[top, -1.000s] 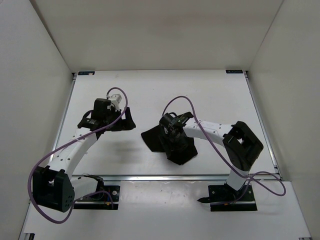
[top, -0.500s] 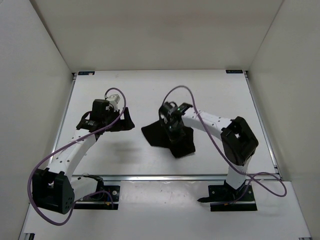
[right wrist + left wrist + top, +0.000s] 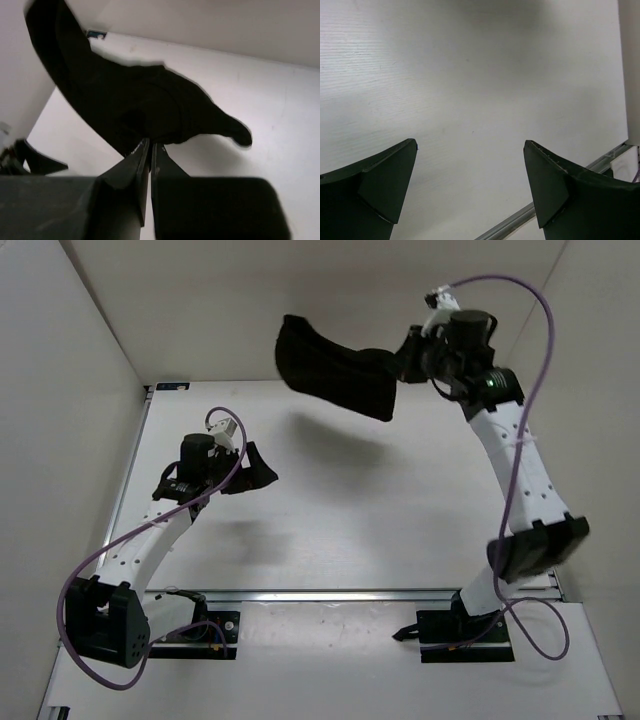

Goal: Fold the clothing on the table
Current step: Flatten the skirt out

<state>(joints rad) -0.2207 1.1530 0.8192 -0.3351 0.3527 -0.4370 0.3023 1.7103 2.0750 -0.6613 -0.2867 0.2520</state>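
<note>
The black clothing point(image 3: 335, 372) hangs high in the air over the far part of the white table point(image 3: 330, 530), stretched out to the left of my right gripper point(image 3: 402, 365). That gripper is shut on one edge of it; in the right wrist view the clothing point(image 3: 135, 105) spreads out just beyond the pressed-together right gripper point(image 3: 150, 144). My left gripper point(image 3: 252, 469) hovers low over the left side of the table, open. In its own view the left gripper point(image 3: 470, 145) has only bare tabletop between its fingers.
White walls enclose the table on three sides. A metal rail point(image 3: 350, 593) runs along the near edge, also seen as a rail point(image 3: 520, 220) in the left wrist view. Black corner brackets point(image 3: 172, 387) sit at the far corners.
My right gripper has shut on the clothing and swung it up off the table's middle to high over the far right. The left arm has barely moved.
</note>
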